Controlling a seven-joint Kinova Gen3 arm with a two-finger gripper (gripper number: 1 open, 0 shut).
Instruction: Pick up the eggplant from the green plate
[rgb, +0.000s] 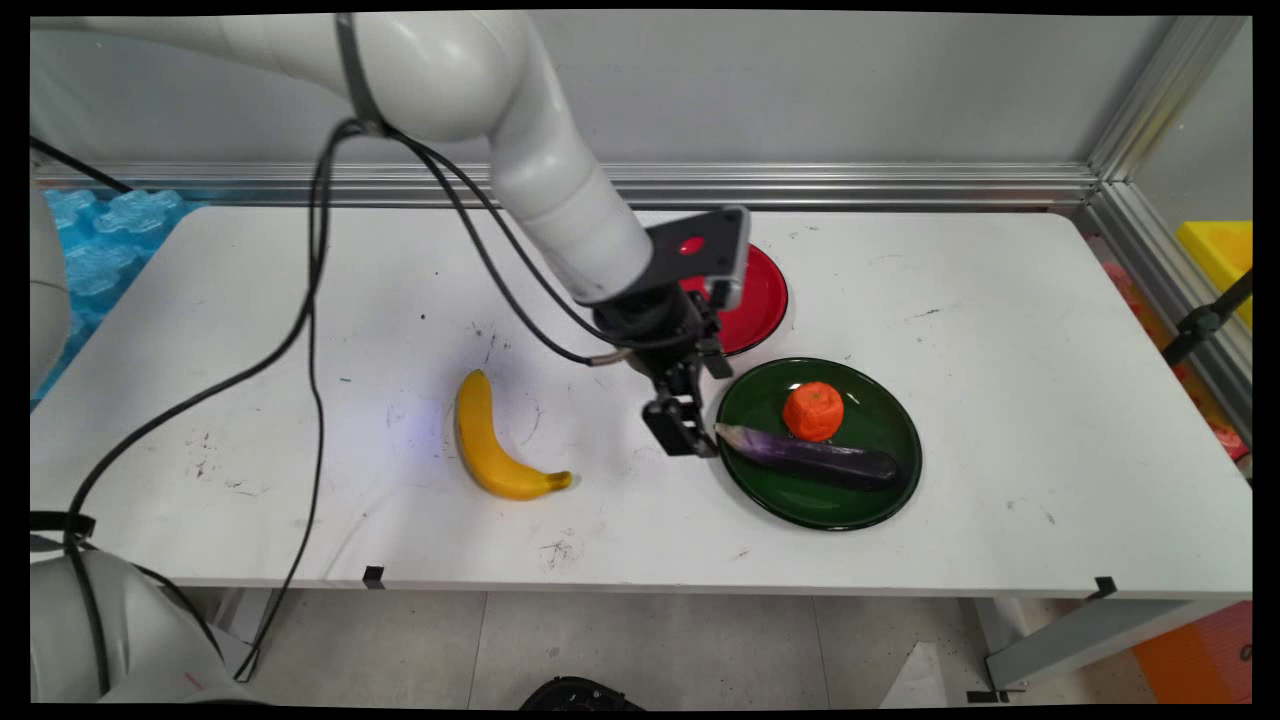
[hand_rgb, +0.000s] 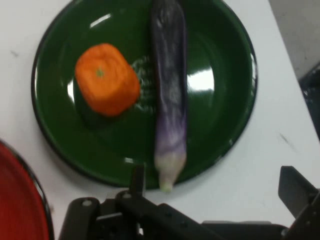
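Note:
A dark green plate (rgb: 850, 500) lies right of the table's middle, and on it are a purple eggplant (rgb: 810, 458) and an orange fruit (rgb: 813, 411). My gripper (rgb: 686, 438) hangs low at the plate's left rim, next to the eggplant's pale end. In the hand view the eggplant (hand_rgb: 169, 90) runs lengthwise across the green plate (hand_rgb: 220, 50), and its pale tip pokes over the rim between my fingers, close to the left one (hand_rgb: 137, 179). The orange fruit (hand_rgb: 106, 80) sits beside the eggplant. The gripper (hand_rgb: 215, 187) is open and holds nothing.
A red plate (rgb: 760, 300) sits behind the green one, partly hidden by the hand; its edge (hand_rgb: 15, 200) also shows in the hand view. A yellow banana (rgb: 487, 445) lies left of the gripper. Black cables hang over the table's left part.

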